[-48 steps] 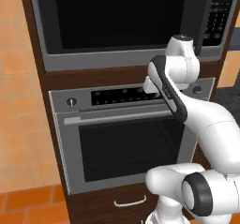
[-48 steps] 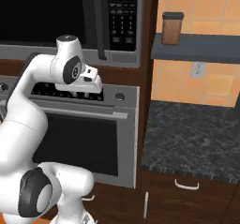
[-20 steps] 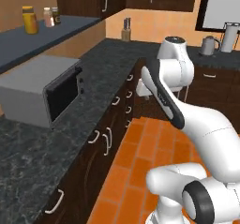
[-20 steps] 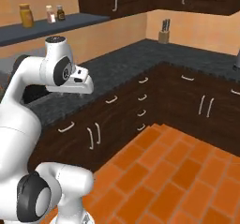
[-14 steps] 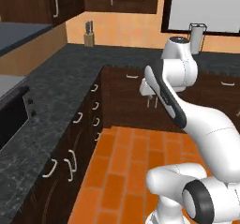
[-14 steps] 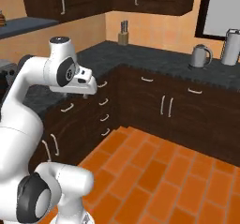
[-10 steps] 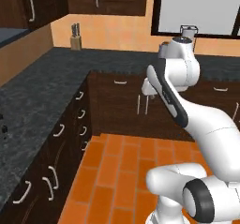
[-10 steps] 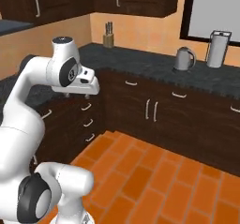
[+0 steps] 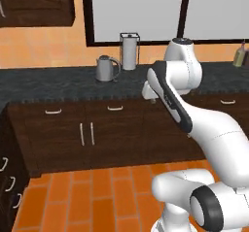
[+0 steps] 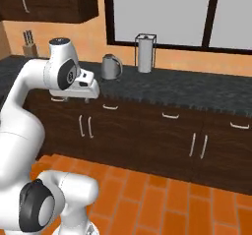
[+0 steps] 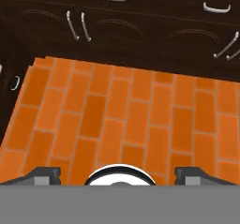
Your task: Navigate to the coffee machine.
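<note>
The paper towel holder is a tall narrow white roll in a dark wire stand. It stands on the dark counter under the window, just right of a rounded silver kettle [image 9: 105, 68]. The right base view shows the paper towel holder too, with the kettle [image 10: 111, 66] to its left. My gripper [image 10: 74, 99] hangs in front of the lower cabinets, short of the counter and pointing down at the floor. In the hand view its fingertips [image 11: 45, 175] stand wide apart, so the gripper [image 11: 120, 175] is open with nothing between them, above orange brick floor [image 11: 122, 110].
Dark lower cabinets with silver handles [image 9: 85, 133] run under the dark stone counter [image 10: 197, 92]. A bottle [image 9: 239, 56] stands at the counter's far right and a knife block [image 10: 28, 41] at the far left. A side cabinet run [image 9: 6, 177] juts in on the left.
The whole scene has swung with the base: from the wall oven, past the corner counter, to the window counter with kettle and paper towel holder. The arm keeps its pose.
</note>
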Controlling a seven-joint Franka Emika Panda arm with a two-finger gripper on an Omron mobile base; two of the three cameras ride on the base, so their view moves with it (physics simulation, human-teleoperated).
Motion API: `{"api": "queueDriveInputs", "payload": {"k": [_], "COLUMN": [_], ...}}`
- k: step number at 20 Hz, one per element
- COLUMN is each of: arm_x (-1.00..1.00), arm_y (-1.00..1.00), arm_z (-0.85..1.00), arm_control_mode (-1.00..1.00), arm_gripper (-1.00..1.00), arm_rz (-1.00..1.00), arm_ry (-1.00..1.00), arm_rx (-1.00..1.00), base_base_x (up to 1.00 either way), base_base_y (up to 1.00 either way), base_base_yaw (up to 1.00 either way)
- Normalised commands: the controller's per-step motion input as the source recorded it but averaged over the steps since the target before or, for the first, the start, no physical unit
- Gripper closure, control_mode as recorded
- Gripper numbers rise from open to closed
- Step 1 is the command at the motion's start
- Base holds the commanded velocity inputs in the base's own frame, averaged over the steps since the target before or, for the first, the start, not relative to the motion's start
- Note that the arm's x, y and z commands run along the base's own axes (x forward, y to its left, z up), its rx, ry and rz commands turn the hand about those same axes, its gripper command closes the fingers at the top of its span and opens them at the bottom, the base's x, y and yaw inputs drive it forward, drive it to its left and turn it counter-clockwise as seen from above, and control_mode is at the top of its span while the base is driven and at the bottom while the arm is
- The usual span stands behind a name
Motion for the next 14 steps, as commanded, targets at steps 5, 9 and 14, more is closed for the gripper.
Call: {"api": "queueDriveInputs", "payload": {"k": [5,9,14], "arm_x": [0.0,0.0,0.0], "arm_y": [0.0,0.0,0.0], "arm_z": [0.0,0.0,0.0], "arm_control_mode": [1.0,1.0,1.0], "arm_gripper": [-1.0,-1.0,-1.0], "arm_rz": [0.0,0.0,0.0], "arm_ry": [0.0,0.0,0.0], "arm_rx": [0.0,0.0,0.0], "base_base_x": [0.82,0.89,0.97], "base_base_y": [-0.96,-0.53,-0.37], "base_base_yaw": [-0.38,-0.1,0.0]}}
